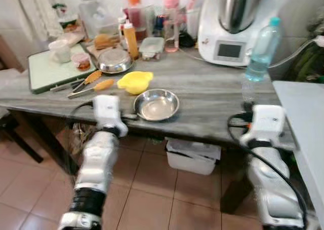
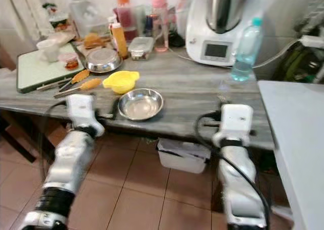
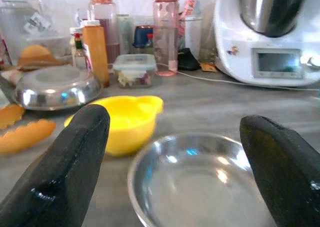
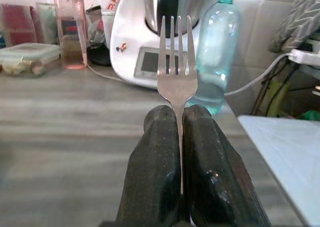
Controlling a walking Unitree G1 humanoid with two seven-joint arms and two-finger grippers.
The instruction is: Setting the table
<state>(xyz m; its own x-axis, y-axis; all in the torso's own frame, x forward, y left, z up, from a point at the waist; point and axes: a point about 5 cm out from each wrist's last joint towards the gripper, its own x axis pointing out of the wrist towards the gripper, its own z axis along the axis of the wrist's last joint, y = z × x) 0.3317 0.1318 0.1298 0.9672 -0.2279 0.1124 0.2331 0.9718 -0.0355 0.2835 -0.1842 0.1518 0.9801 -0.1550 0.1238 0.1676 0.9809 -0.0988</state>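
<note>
Fork clamped in the right gripper, steel bowl ahead of the left, both at the near edge of the grey tabletop (image 1: 212, 96).

The right gripper (image 4: 181, 118) is clenched on a silver metal fork (image 4: 176, 67), tines up (a clear plastic water bottle with a teal cap (image 4: 216, 52) and a white kitchen machine (image 4: 150, 34) stand beyond it). The left gripper (image 3: 175, 137) is spread wide and holds nothing, the round shiny steel bowl (image 1: 156, 104) lying on the table below and beyond its fingers (image 3: 65, 167), with a yellow plastic bowl (image 1: 134, 81) just behind.
</note>
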